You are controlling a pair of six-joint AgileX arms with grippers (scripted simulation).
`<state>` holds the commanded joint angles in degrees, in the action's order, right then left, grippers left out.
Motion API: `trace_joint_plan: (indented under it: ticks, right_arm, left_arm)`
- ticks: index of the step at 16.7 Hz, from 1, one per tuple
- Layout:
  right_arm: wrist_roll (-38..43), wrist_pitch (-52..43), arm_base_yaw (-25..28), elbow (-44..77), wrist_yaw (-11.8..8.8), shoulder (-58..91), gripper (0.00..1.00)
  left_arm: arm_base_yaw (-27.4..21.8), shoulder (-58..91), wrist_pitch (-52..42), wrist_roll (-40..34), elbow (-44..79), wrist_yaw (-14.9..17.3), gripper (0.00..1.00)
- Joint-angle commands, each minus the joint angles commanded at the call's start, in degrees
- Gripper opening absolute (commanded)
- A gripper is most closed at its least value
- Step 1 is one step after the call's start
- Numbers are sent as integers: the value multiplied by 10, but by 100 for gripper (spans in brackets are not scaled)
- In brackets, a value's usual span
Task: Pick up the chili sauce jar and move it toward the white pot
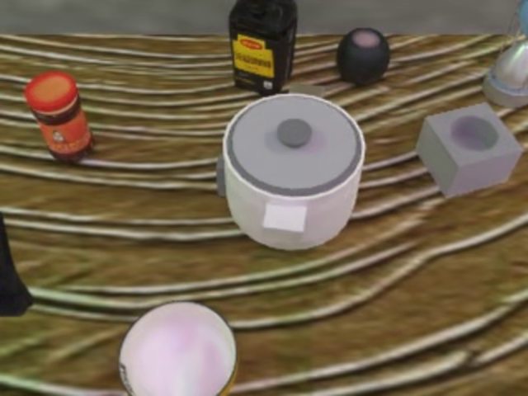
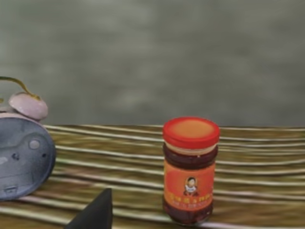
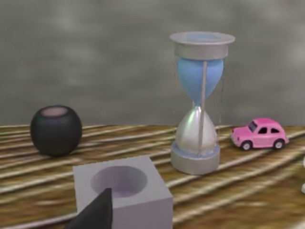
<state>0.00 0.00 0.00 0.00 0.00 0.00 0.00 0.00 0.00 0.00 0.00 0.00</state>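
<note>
The chili sauce jar stands upright at the far left of the table, with a red-orange lid, an orange label and a dark base. The left wrist view shows the jar a short way ahead of my left gripper, which is open and empty; only one dark fingertip shows. A dark part of my left arm sits at the left edge, nearer than the jar. The white pot, grey-lidded with a round knob, stands mid-table. My right gripper is open, out of the top view, one fingertip showing.
A black bottle and a dark sphere stand behind the pot. A grey cube with a round hollow and an hourglass are at the right. A white-topped can sits at the front. An alarm clock is near the jar.
</note>
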Motion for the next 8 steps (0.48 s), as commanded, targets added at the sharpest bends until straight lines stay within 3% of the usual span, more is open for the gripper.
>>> trace_joint_plan:
  ticks: [4,8]
  right_arm:
    - [0,0,0,0,0,0,100]
    - [0,0,0,0,0,0,100]
  left_arm:
    - [1,6,-3,4,14,0,100]
    - [2,60,-29,31,110,5,100]
